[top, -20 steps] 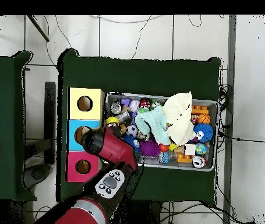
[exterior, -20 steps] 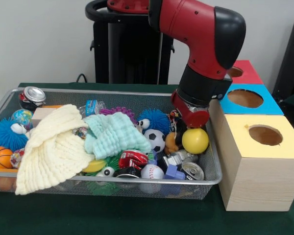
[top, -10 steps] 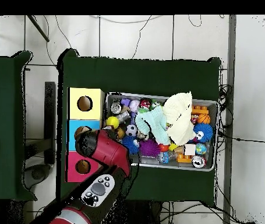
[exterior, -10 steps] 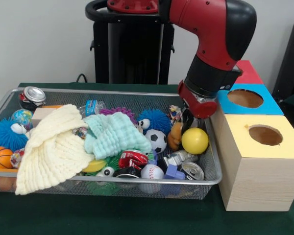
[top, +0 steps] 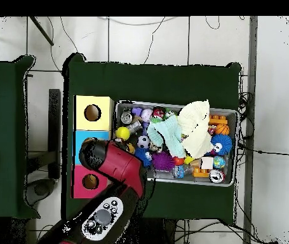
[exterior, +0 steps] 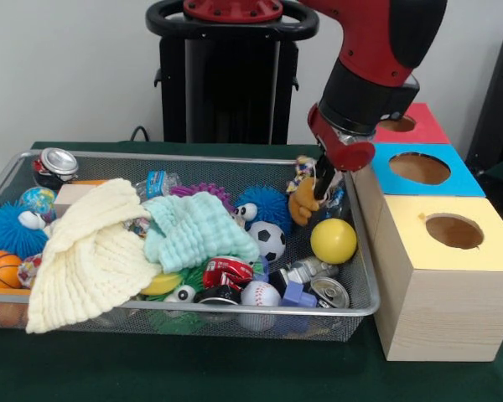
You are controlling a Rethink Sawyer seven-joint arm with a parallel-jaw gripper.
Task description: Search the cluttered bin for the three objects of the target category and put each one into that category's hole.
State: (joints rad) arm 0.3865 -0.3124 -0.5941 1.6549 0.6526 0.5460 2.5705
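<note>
In the front view my gripper [exterior: 321, 186] hangs over the right end of the wire bin [exterior: 193, 308], shut on a small orange toy figure [exterior: 303, 201]. The figure is lifted a little, up and to the left of the yellow ball [exterior: 334, 240]. Right of the bin stand three wooden boxes with round holes: yellow-topped [exterior: 453, 251], blue-topped [exterior: 419, 169] and red-topped [exterior: 417, 123]. In the overhead view the red arm [top: 112, 162] covers the gripper and most of the blue box; the yellow box [top: 93, 112] and red box [top: 88, 182] show.
The bin holds cream [exterior: 88, 251] and mint [exterior: 197, 230] cloths, a soccer ball [exterior: 269, 239], a baseball [exterior: 260, 294], crushed cans [exterior: 329, 292], a blue spiky ball [exterior: 264, 203] and a basketball [exterior: 0, 270]. The black pedestal [exterior: 226, 75] stands behind.
The gripper has risen out of the pile and shifted slightly toward the boxes, taking the orange toy figure up with it. A colourful item behind the figure has come up too; the bin's other contents have stayed put.
</note>
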